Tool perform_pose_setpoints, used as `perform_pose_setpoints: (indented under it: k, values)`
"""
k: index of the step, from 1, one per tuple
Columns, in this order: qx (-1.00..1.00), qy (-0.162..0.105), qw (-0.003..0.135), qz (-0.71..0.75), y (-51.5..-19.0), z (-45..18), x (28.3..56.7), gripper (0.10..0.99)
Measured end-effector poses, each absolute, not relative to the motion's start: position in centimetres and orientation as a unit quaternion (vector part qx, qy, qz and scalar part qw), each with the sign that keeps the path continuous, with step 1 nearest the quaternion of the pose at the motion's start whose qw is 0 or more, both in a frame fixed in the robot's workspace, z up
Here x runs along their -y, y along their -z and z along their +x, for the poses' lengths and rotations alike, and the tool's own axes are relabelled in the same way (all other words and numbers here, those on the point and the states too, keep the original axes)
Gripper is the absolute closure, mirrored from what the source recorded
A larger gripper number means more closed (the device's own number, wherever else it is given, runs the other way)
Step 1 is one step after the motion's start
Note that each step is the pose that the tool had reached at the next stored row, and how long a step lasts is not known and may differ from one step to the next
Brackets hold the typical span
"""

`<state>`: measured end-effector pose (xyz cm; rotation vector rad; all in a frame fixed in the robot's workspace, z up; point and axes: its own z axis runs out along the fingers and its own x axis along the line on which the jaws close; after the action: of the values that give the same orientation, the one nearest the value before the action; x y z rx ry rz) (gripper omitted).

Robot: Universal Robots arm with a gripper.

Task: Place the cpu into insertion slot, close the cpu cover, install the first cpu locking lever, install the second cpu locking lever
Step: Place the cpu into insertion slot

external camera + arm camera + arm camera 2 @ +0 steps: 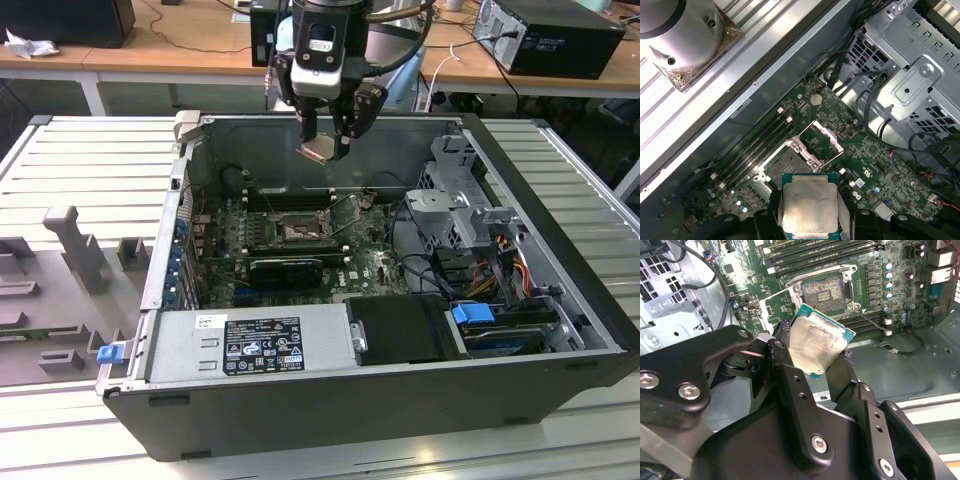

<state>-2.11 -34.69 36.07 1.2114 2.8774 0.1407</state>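
My gripper (pixel 326 146) hangs over the open computer case, shut on the cpu (pixel 318 150). The cpu is a flat square chip with a pale metal top and a green edge, pinched by its sides in both wrist views (pixel 816 346) (pixel 809 207). Below it on the green board lies the insertion slot (pixel 297 230) (pixel 826 290) (pixel 784 168), a dark square socket with a silvery rim, uncovered. The cpu cover (pixel 777 304) (pixel 823 142), a thin silvery frame, is swung open beside the socket. The chip is well above the slot and touches nothing else.
Long black memory slots (pixel 285 196) run behind the socket and a black graphics card (pixel 286 268) lies in front of it. A power supply (pixel 250 342) fills the case front, a metal drive cage (pixel 462 205) with cables stands at the exterior view's right. A grey moulded tray (pixel 60 285) sits outside, left.
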Motion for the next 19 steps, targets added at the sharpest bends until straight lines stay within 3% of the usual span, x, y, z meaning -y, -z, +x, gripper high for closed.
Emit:
perform_pose_setpoints:
  k: [19]
  values:
    - [-0.9, -0.045, 0.01, 0.433, -36.04, -2.11, 34.69, 0.557]
